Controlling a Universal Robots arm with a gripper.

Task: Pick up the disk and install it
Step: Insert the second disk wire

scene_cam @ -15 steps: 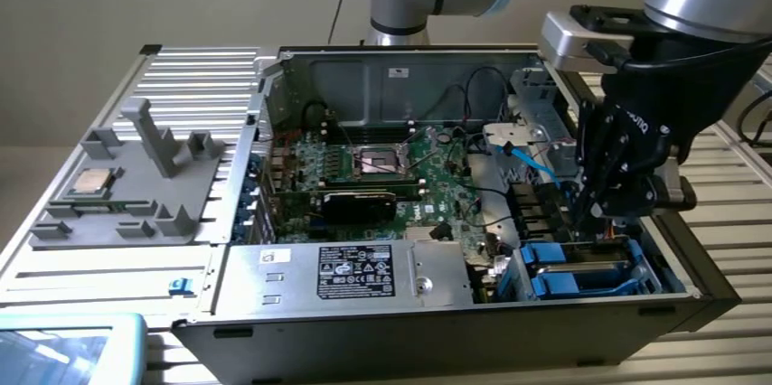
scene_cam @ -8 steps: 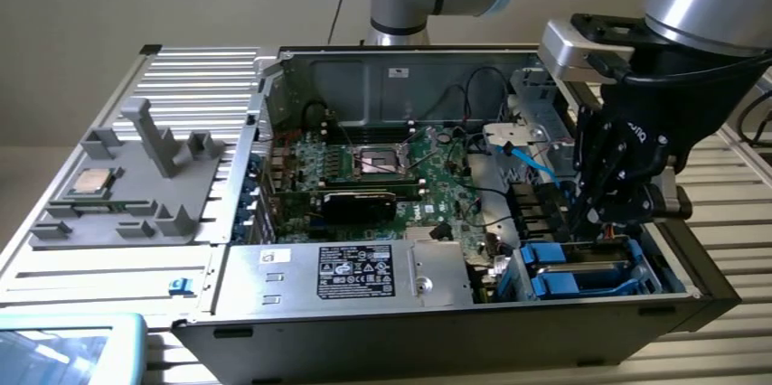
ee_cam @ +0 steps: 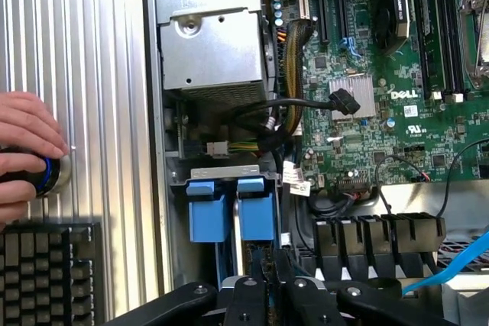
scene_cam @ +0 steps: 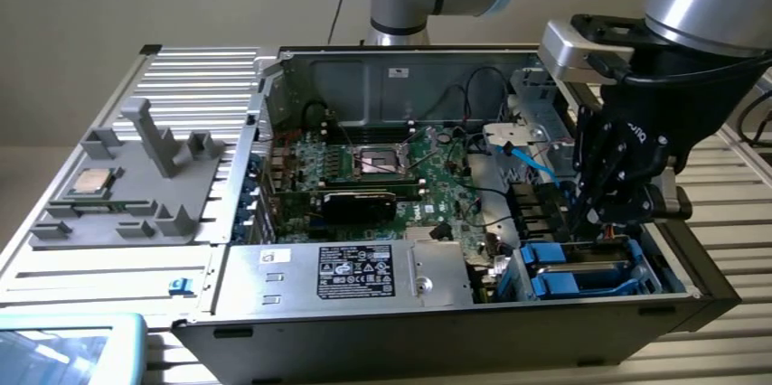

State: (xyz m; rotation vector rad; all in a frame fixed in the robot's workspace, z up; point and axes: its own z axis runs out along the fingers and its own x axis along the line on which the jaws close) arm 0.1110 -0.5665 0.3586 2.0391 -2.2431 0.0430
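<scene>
The disk (ee_cam: 256,215) stands on edge in the drive bay at the computer case's front corner, its blue plastic rails showing side by side. In the exterior view the disk (scene_cam: 581,267) sits low in the bay at that view's right. My gripper (scene_cam: 599,220) reaches straight down into this bay. Its dark fingers (ee_cam: 246,289) are nearly together around the disk's upper edge, gripper (ee_cam: 263,265) shut on it. The disk's label face is hidden inside the bay.
A silver power supply box (scene_cam: 350,272) lies beside the bay, with the motherboard (scene_cam: 386,177) behind it. Blue cable (scene_cam: 531,164) and black cables run near the bay. A grey fixture holds a processor chip (scene_cam: 90,182). A hand (ee_cam: 23,143) rests on a blue-ringed button beside a keyboard (ee_cam: 46,265).
</scene>
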